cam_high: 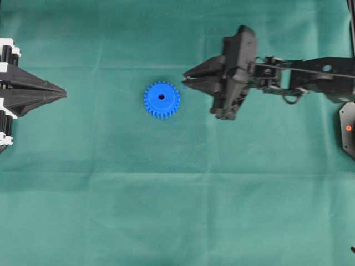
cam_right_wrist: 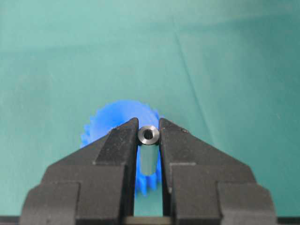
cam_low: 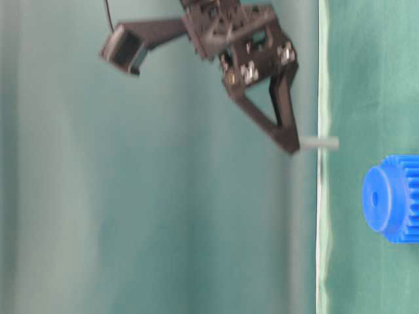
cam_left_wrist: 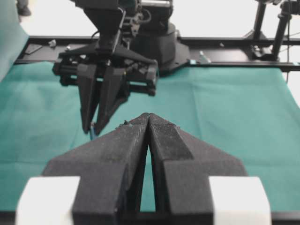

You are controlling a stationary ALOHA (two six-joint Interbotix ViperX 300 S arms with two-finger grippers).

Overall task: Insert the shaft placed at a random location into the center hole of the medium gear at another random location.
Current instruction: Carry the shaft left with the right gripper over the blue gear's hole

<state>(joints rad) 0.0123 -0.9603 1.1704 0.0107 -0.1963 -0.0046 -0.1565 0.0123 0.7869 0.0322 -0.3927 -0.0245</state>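
My right gripper's [cam_right_wrist: 148, 140] black fingers hide the lower half of the bright blue toothed plastic gear [cam_right_wrist: 108, 123] and its centre hole in my right wrist view. At table level, the frame's right edge crops that gear.

medium gear [cam_high: 161, 100]: bright blue all over, with an even pattern of small teeth around the rim
center hole [cam_high: 162, 96]: dark
shaft [cam_right_wrist: 148, 135]: silver-grey metal with a dark bore at its end
right gripper [cam_high: 184, 79]: black
left gripper [cam_high: 62, 94]: black, with white blocks behind it
bench [cam_high: 177, 210]: covered in plain teal-green cloth, faintly creased
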